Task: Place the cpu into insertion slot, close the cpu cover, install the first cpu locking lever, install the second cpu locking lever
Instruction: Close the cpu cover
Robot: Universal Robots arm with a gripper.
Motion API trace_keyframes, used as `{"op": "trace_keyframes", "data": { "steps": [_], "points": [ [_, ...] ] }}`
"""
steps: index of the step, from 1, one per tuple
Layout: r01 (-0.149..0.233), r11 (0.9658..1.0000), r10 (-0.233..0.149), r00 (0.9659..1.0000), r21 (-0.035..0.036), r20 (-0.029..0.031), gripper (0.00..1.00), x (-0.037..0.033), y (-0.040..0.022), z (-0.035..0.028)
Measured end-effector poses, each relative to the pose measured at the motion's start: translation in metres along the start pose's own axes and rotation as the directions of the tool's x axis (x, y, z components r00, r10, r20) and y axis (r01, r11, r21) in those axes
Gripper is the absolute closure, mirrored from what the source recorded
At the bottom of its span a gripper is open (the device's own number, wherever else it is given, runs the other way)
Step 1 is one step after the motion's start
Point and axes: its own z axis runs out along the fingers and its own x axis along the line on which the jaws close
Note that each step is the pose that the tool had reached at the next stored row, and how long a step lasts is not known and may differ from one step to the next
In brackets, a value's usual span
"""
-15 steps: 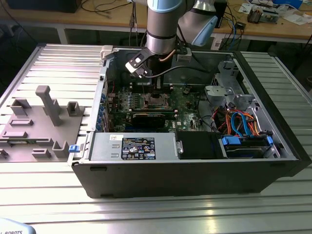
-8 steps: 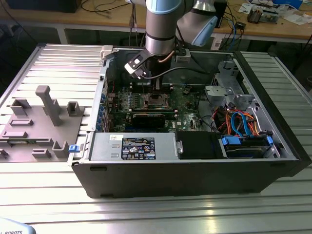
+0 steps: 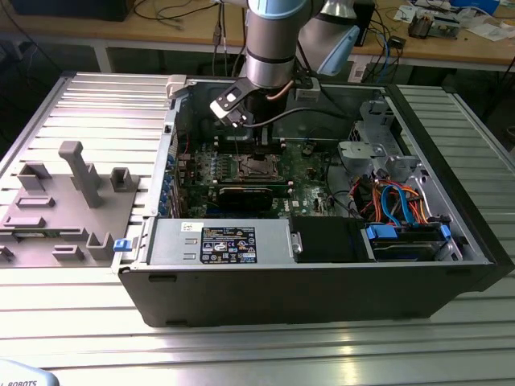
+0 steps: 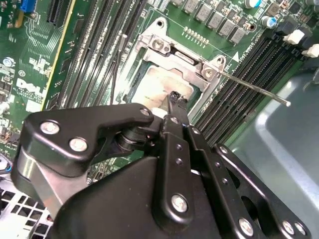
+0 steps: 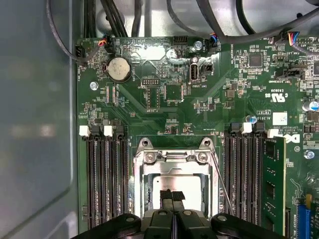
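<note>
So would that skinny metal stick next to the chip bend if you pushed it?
The locking lever is a thin bare metal rod, so probably springy and light, not floppy. One end seems anchored beside the cpu cover, so a push would likely swing it, not slide it.

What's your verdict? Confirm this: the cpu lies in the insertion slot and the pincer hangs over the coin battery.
Not the coin battery: the pincer hangs over the cpu, which does lie in the insertion slot; the first wrist view shows it.
</note>
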Motion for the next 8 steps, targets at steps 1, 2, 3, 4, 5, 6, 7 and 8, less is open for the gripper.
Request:
{"op": "trace_keyframes", "data": {
  "steps": [1, 2, 3, 4, 5, 6, 7, 8],
  "points": [
    [0.0, 1.0, 0.0, 1.0, 0.0, -0.0001, 0.89, 0.0, 0.0001, -0.0007],
    [0.0, 1.0, 0.0, 1.0, 0.0, -0.0002, 0.89, 0.0, 0.0002, -0.002],
    [0.0, 1.0, 0.0, 1.0, 0.0, -0.0002, 0.89, 0.0, 0.0003, -0.0032],
    [0.0, 1.0, 0.0, 1.0, 0.0, -0.0003, 0.89, 0.0, 0.0004, -0.0041],
    [0.0, 1.0, 0.0, 1.0, 0.0001, -0.0002, 0.89, 0.0, 0.0004, -0.0051],
    [0.0, 1.0, 0.0, 1.0, 0.0001, -0.0002, 0.89, 0.0, 0.0005, -0.0059],
    [0.0, 1.0, 0.0, 1.0, 0.0001, -0.0002, 0.89, 0.0, 0.0006, -0.0072],
    [0.0, 1.0, 0.0, 1.0, 0.0001, -0.0002, 0.89, 0.0, 0.0007, -0.0083]
  ]
}}
